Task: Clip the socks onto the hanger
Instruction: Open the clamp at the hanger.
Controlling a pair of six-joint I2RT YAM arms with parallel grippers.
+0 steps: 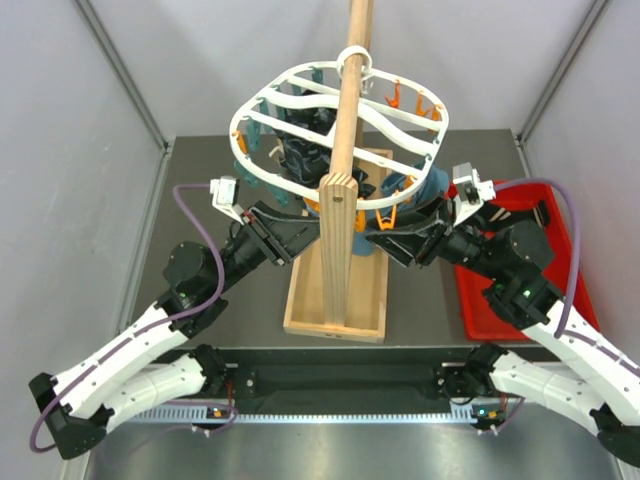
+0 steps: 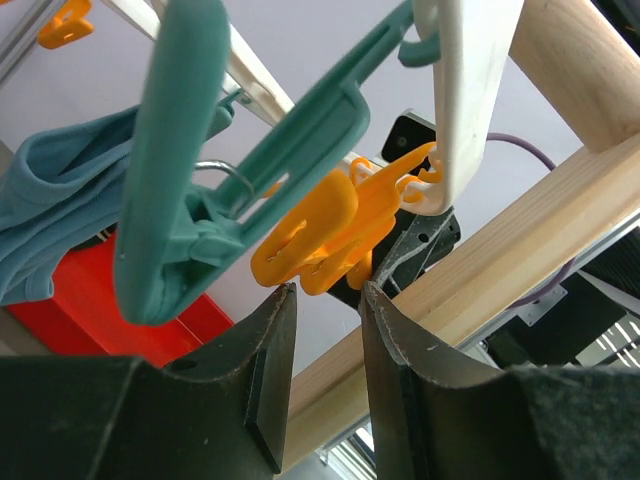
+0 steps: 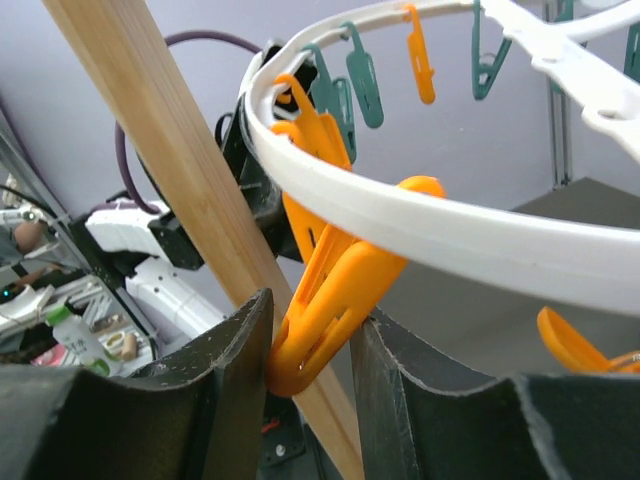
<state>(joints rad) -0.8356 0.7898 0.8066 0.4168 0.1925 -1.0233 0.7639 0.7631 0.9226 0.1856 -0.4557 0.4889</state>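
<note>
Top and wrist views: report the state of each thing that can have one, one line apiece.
White plastic oval hanger: hanging on the wooden pole.
Right gripper: shut on an orange plastic clothespin under the hanger's rim.
Left gripper: slightly open, holding nothing, tips just below an orange clip.
Blue-teal cloth: hanging limp; its attachment is hidden.

Centre: slanted round wooden pole (image 1: 345,120), between my two arms, just left of my right gripper (image 3: 310,335).
Above: white plastic oval hanger (image 3: 450,235), pegs dangling.
Right jaws' gap: filled by orange plastic clothespin (image 3: 335,300).
My left gripper (image 2: 325,290): gap free, teal plastic clothespin (image 2: 180,200) crowding left.
Far-left black tabletop (image 1: 185,165): passable.
</note>
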